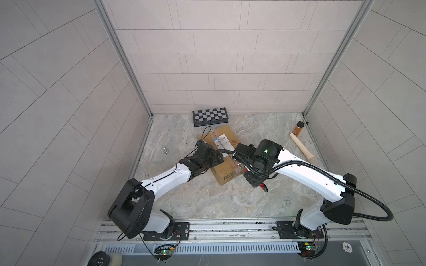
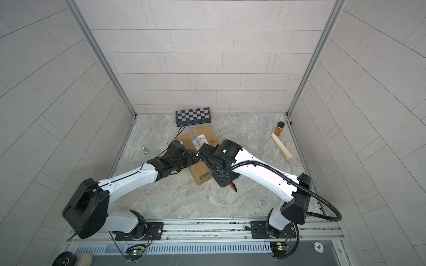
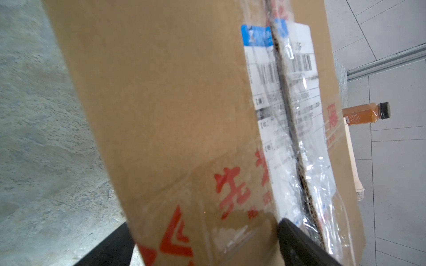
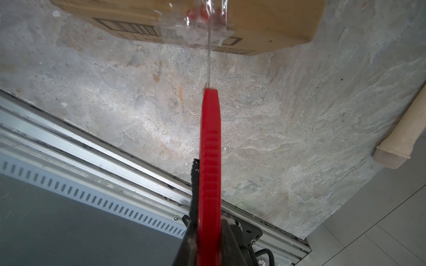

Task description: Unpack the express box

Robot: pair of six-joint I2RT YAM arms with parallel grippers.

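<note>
the right gripper [image 4: 208,232] clamps a red knife [image 4: 210,142], thin blade [image 4: 209,57] aimed along the long axis of the box [image 4: 265,25], tip at its near taped end. the box lies mid-table; the left gripper [image 3: 207,241] gapes astride its top (seam looks slit).

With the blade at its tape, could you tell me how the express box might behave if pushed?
The express box sits low on a smooth tabletop, so it likely slides rather than tips. Corrugated walls look stiff; the glossy tape is probably slippery.
</note>
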